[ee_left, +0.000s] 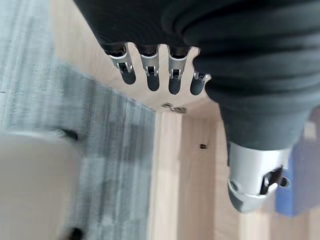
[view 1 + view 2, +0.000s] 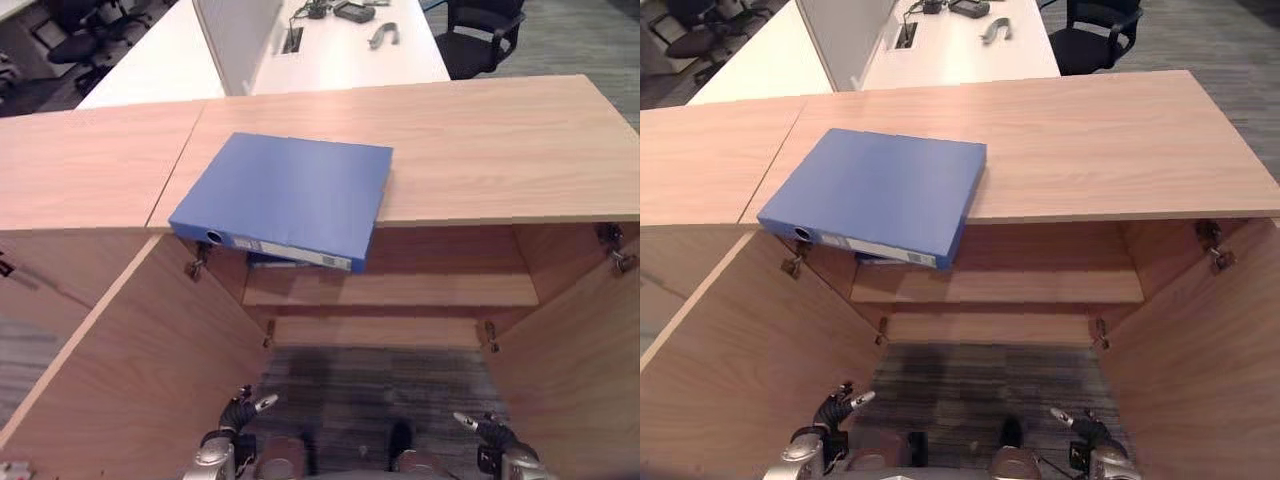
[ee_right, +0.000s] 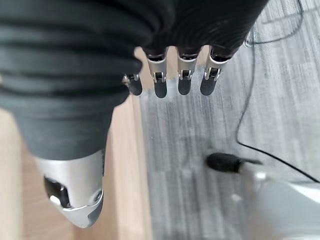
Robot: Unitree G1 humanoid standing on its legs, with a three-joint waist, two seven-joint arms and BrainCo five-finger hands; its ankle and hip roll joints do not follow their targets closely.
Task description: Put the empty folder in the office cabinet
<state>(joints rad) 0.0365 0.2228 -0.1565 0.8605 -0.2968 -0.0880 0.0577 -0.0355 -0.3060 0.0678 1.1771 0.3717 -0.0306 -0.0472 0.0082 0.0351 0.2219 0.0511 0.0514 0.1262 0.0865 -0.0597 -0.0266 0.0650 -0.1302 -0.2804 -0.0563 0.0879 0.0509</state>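
Both hands low, near: left hand (image 2: 232,432), right hand (image 2: 492,437), fingers relaxed, empty. Blue folder (image 2: 285,196) flat on cabinet (image 2: 500,150) top, overhanging edge.

Second blue item (image 2: 282,261) mostly hidden under folder (image 2: 285,195); cabinet doors (image 2: 130,370) cut by frame edges.

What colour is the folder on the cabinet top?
Blue folder, with a pale spine label; clearest in the left eye view.
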